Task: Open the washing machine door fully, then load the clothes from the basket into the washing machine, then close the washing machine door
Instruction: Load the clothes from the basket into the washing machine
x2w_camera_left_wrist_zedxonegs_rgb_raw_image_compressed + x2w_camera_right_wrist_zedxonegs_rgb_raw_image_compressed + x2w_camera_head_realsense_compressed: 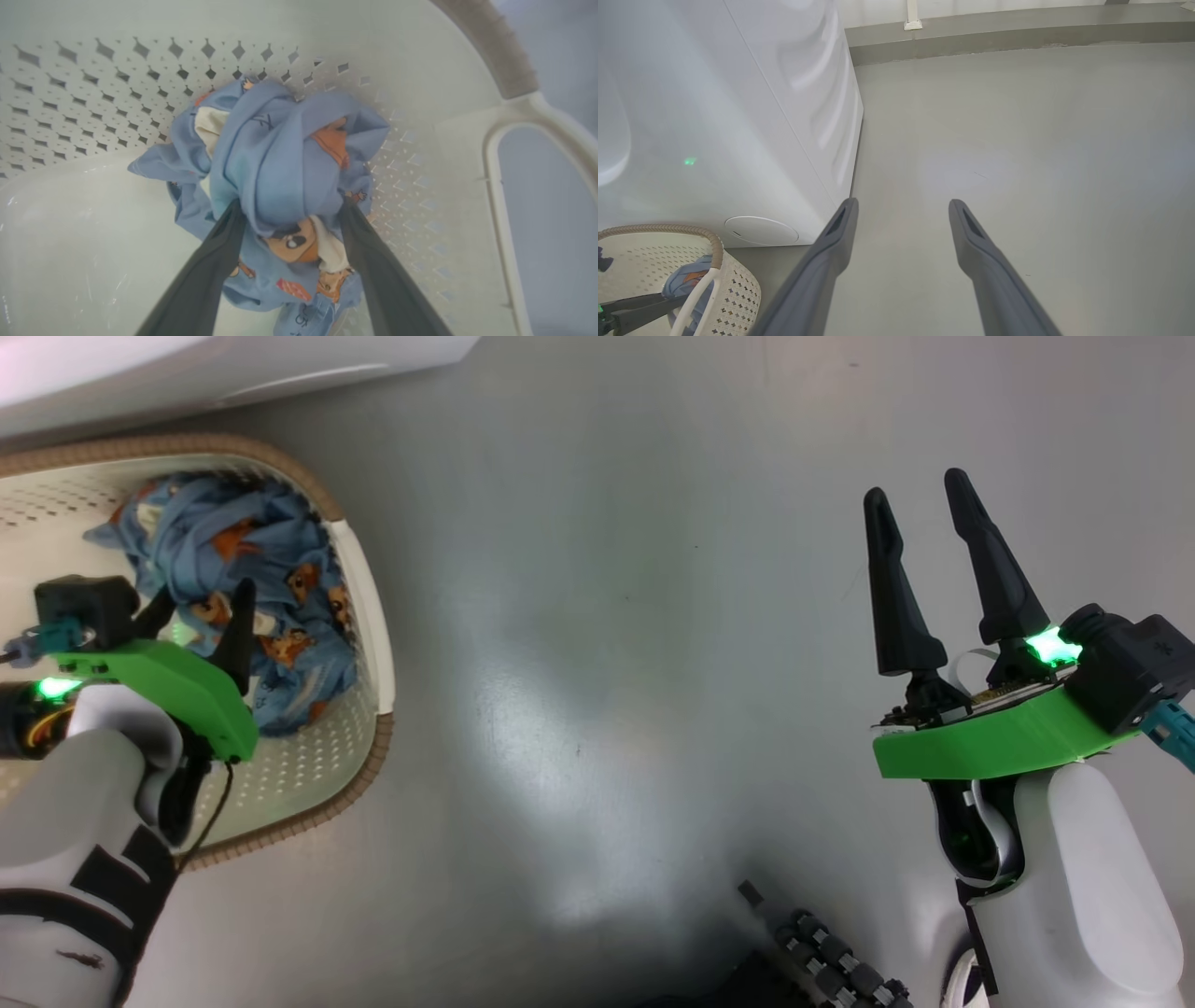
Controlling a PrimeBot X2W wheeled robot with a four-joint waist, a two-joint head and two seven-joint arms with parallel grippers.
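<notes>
Glossy grey floor [607, 663] by the washing machine [714, 116]; left gripper [292, 207] straddles clothes [280, 158] unclenched, right gripper [916, 485] released.

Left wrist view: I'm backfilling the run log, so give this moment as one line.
left tool: open, astride light-blue printed fabric clothes | cream perforated plastic basket: holds clothes | right tool: open, empty

My right gripper [901, 205] hangs with its two dark fingers spread apart over the smooth grey floor [1041, 140]. Left of them stands the big white box-shaped washing machine [738, 116], with a round white filter cover [761, 230] low on its front. Just before it sits the cream perforated plastic basket [738, 294] holding light-blue printed fabric clothes [684, 280].
</notes>
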